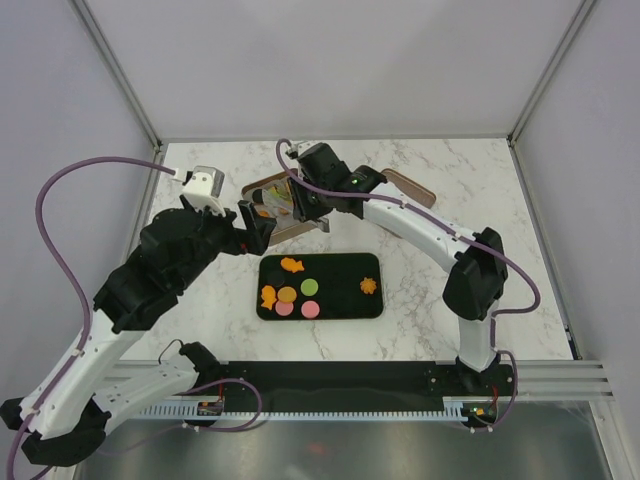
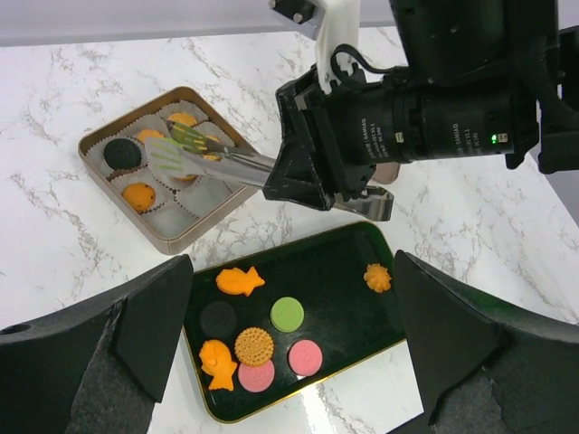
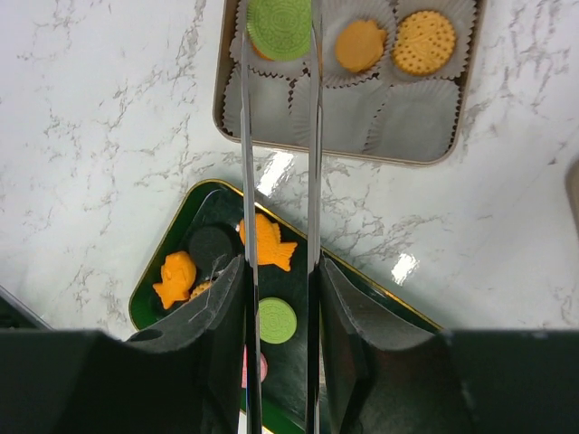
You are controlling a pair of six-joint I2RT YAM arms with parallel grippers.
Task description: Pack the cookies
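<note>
My right claw (image 3: 278, 271) is pressed together on a pair of metal tongs (image 2: 228, 165). Between the tong tips sits a green cookie (image 3: 280, 27), over a tan tin (image 3: 220, 90) lined with paper cups (image 3: 416, 113). I cannot tell whether it touches the cup beneath it.

In the same row of the tin lie an orange disc (image 3: 360, 45) and a dotted yellow disc (image 3: 425, 41). From the left wrist I also see a black disc (image 2: 122, 155) and a second orange disc (image 2: 138, 195) in cups at the tin's other end. The tin lies in the far half of the bench, left of centre.

My left claw (image 2: 294, 298) is spread wide and holds nothing. It hangs near the far left corner of the dark green tray (image 2: 344, 312), which lies mid-bench toward the near edge. On the tray I see:
- two orange fish (image 2: 240, 281)
- a black round (image 2: 218, 319)
- a green round (image 2: 288, 314)
- a tan biscuit (image 2: 254, 345)
- two pink rounds (image 2: 306, 358)
- an orange flower (image 2: 377, 278), set apart at the tray's right end

A brown flat piece (image 1: 412, 188) lies right of the tin, partly under my right arm.
</note>
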